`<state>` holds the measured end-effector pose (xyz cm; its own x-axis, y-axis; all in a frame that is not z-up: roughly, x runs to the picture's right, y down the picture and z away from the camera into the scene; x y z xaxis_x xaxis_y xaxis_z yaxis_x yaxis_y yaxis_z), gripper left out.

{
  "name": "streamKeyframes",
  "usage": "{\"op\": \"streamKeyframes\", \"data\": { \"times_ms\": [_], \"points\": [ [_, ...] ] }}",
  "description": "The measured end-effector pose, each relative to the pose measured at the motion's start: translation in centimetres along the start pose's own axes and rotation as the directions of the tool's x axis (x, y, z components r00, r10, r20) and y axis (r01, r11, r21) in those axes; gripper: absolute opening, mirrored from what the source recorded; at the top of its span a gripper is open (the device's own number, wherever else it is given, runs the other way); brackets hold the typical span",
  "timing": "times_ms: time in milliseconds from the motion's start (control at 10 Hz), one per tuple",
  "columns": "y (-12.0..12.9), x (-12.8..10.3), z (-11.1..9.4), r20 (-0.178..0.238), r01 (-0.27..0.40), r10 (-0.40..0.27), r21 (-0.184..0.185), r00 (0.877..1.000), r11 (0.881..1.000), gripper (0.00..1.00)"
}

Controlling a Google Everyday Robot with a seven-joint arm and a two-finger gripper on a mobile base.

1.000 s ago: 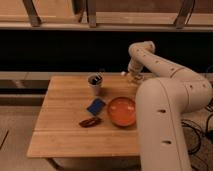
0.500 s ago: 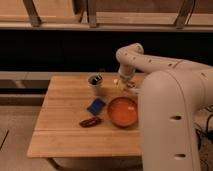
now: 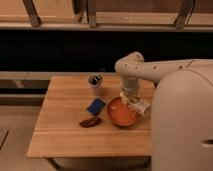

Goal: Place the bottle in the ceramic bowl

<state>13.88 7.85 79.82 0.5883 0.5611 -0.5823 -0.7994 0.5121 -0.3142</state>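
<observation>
The gripper (image 3: 131, 98) hangs over the far rim of the ceramic bowl (image 3: 121, 114) near the table's (image 3: 65, 142) right edge, gripping the bottle (image 3: 141, 106).

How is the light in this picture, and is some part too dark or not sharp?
Camera view: warm, dim light; the band behind the table is nearly black. The ceramic bowl shows weak shine. The hand and the bottle above the bowl's right rim look soft, edges blurred.

One pale slim bottle (image 3: 140, 105) just beside the gripper (image 3: 128, 99), one glossy orange ceramic bowl (image 3: 121, 113), one grey cup (image 3: 95, 84), one blue packet (image 3: 96, 106), one dark brown pouch (image 3: 90, 122), one wooden table (image 3: 70, 135).
</observation>
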Motion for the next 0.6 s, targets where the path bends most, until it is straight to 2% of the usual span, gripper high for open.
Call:
{"op": "streamKeyframes", "data": {
  "times_ms": [100,400,600],
  "points": [
    [1.14,0.21,0.65,-0.009,-0.013,0.013,-0.024,1.0,1.0,0.0],
    [1.19,0.1,0.68,-0.006,-0.012,0.012,-0.023,1.0,1.0,0.08],
    [1.31,0.06,0.74,-0.008,-0.011,0.011,-0.025,1.0,1.0,0.23]
  ]
}}
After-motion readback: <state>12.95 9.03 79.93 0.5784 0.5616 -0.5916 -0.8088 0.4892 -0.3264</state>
